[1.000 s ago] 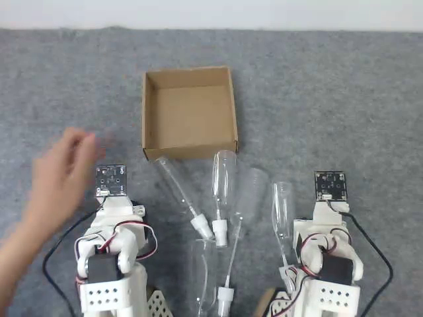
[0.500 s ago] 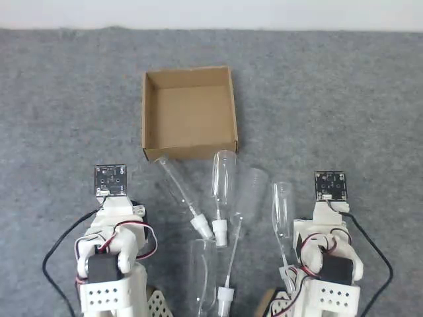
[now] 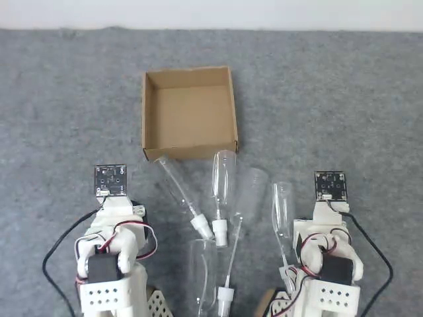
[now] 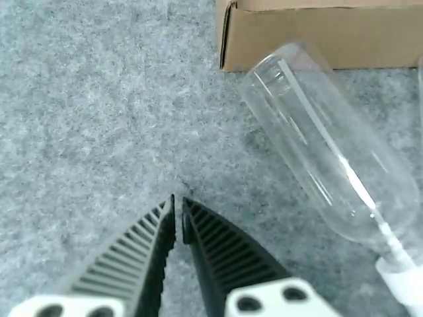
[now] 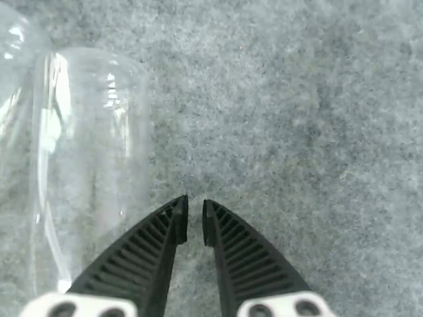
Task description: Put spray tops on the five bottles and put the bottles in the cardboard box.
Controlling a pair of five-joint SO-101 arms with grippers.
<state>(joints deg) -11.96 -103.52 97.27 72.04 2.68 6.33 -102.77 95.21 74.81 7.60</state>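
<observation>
The open brown cardboard box (image 3: 190,150) is sitting in the upper middle of the high view on the grey carpet-like table cover (image 3: 344,99), with nothing inside it. Just below it, the clear plastic bottles are lying on their sides. One slanted bottle (image 3: 178,188) is resting with its base almost against the box's front wall, wearing a white spray top (image 3: 202,226). A second capped bottle (image 3: 223,179) is lying just beside it, and a third, fainter bottle (image 3: 251,191) is lying to its right. A fourth bottle (image 3: 282,210) is lying close to the right arm (image 3: 328,261), and a fifth bottle (image 3: 201,271) is lying at the bottom centre. Next to that one, a loose white spray top with a long thin tube (image 3: 226,292) is lying on the cover. The left arm (image 3: 111,261) is sitting at the lower left. In its wrist view, the left gripper (image 4: 178,212) is hovering over bare cover with its black ribbed fingers (image 4: 149,257) pressed almost together, pinching nothing. The slanted bottle (image 4: 324,152) and a corner of the box (image 4: 317,33) are lying beyond it. The right gripper (image 5: 195,212) is hanging with only a slim gap between its fingers, gripping nothing, and the fourth bottle (image 5: 86,165) is lying just beside it.
</observation>
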